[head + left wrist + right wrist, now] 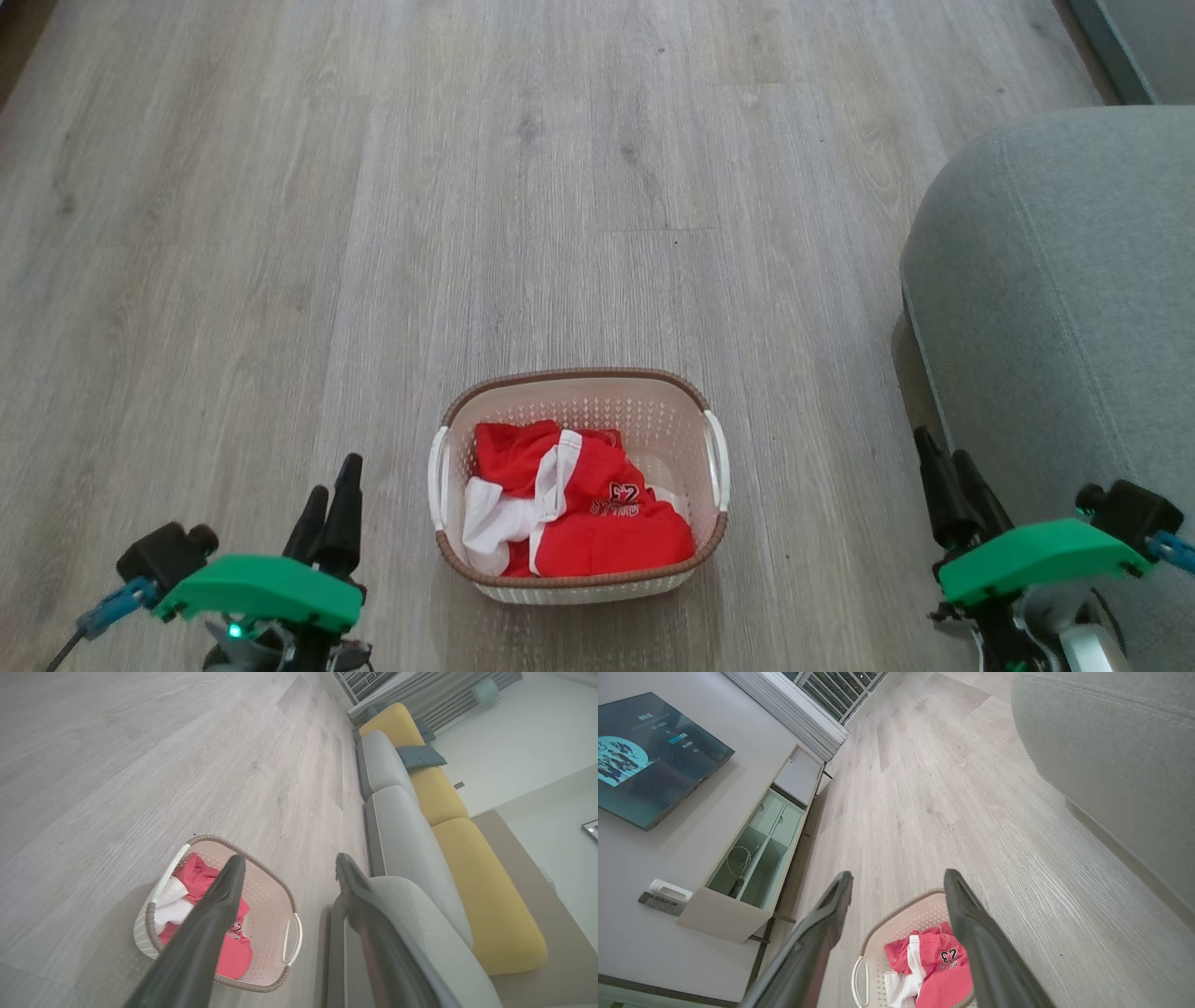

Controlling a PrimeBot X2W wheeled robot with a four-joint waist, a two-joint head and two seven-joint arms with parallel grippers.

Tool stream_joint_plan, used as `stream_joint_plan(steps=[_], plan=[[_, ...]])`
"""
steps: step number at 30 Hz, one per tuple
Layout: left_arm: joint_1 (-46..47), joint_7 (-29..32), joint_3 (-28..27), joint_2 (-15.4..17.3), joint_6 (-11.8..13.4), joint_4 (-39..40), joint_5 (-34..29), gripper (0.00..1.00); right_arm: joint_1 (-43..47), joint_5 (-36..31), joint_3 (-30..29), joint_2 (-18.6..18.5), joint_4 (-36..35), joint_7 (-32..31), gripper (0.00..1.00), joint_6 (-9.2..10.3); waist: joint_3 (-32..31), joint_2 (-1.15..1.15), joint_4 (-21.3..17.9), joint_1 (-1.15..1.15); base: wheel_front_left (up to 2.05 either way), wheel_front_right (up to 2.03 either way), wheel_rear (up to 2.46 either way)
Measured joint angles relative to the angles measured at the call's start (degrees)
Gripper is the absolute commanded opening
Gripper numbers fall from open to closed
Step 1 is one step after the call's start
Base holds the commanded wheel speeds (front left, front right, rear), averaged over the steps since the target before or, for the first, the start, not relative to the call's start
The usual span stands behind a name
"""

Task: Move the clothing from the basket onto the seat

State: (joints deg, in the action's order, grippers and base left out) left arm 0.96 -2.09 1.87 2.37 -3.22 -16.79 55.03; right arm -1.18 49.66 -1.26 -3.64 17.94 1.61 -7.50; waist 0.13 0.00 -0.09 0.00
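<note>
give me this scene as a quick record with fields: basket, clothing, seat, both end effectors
basket: cream with a brown rim, standing on the wood floor in front of the robot
seat: grey cushion, on the robot's right of the basket, apart from it
clothing: red and white garments bunched inside the basket, none on the seat
left end effector: open, holding nothing, left of the basket
right end effector: open, holding nothing, beside the seat
task state: not yet begun
</note>
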Motion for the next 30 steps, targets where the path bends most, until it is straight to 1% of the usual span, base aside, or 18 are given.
stream_joint_plan(steps=[7,19,30], plan=[[0.0,-1.0,1.9,1.0,2.3,0.7,-5.8,1.0,-0.7,-6.0,0.7,-0.2,0.4,1.4,1.0,0.0,-0.1,0.0,0.1,0.0,0.0,0.0,0.0],[0.0,-3.1,4.2,2.5,4.9,1.1,-13.5,1.0,-0.7,-15.9,2.1,-0.4,0.7,3.3,1.0,0.0,-0.4,0.0,0.1,0.0,0.0,0.0,0.0],[0.0,-4.6,5.5,3.4,6.2,1.7,-20.3,1.0,-0.7,-23.7,3.4,-0.5,1.1,5.0,1.0,0.0,-0.5,0.0,-0.1,0.0,0.0,0.0,0.0]])
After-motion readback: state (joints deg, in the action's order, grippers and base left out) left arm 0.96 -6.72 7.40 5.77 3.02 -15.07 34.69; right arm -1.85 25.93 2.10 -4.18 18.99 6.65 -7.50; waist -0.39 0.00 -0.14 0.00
